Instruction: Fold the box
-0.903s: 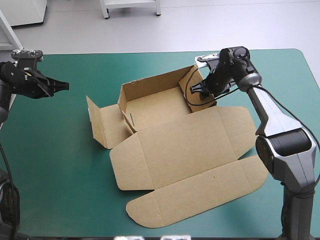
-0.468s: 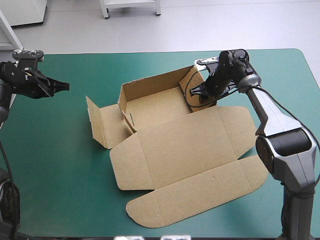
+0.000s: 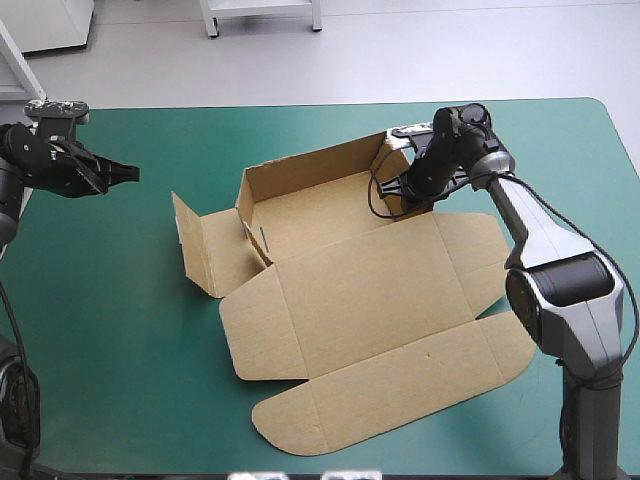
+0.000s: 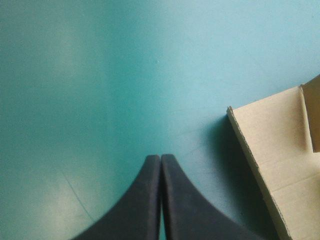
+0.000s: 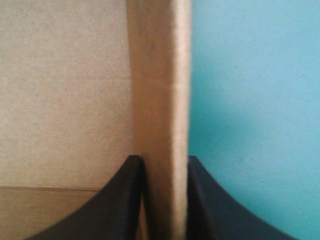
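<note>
The flat-lidded brown board box (image 3: 370,300) lies mid-desk (image 3: 110,340) on the teal-green cover, with its tray walls raised toward the far edge and its lid flat toward the near edge. The right arm (image 3: 530,230) bends in over the far right part, its black-fingered right pincer (image 3: 405,187) closing on the tray's right end wall (image 5: 160,75). The left arm (image 3: 12,175) hangs at the left edge, its left pincer (image 3: 130,172) pressed together over bare cover, apart from the box.
</note>
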